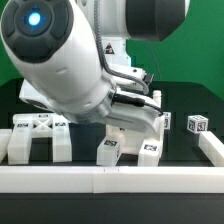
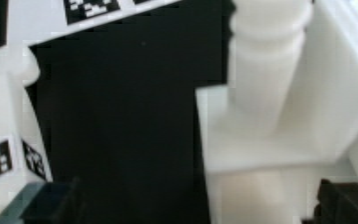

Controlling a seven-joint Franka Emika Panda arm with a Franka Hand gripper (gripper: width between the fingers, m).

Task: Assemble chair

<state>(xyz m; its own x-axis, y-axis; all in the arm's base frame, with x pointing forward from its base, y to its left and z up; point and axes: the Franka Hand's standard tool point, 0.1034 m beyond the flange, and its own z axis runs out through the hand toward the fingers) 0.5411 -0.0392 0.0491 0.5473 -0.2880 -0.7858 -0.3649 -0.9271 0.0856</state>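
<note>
Black table (image 1: pixel 186 148) and most chair parts (image 1: pixel 38 138) show around the arm (image 1: pixel 60 60).

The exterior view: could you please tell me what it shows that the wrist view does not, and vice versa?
Only the exterior view shows the robot arm, the green backdrop and a small tagged cube at the exterior view's right. Only the wrist view shows, close up, a rounded white post next to a flat white block. Both show white tagged chair parts on the black table.
</note>
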